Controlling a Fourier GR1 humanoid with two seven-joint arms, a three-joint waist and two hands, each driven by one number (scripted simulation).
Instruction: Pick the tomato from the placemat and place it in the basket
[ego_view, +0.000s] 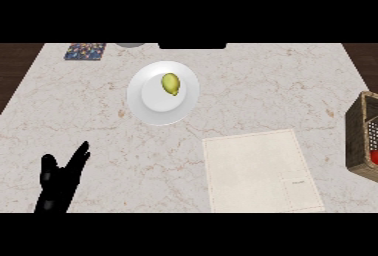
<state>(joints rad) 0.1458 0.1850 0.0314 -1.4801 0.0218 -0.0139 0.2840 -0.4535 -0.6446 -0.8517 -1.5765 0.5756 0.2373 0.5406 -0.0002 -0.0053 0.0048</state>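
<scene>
One small patch of red (375, 158) shows inside the brown woven wicker basket (360, 135) at the view's right edge. I take that for the tomato, though the frame cuts it off and I cannot be sure. The pale cream rectangular placemat (260, 171), just left of the basket, lies bare, so I judge the placing step done, with only a pull-back left, if anything. My right hand is out of view. My black left hand (57, 182) rests far left of the basket, fingers straight and released, holding nothing, well apart from the red patch. Farther from the basket, a round white plate (148, 102) carries a yellow-green oval fruit (171, 84).
</scene>
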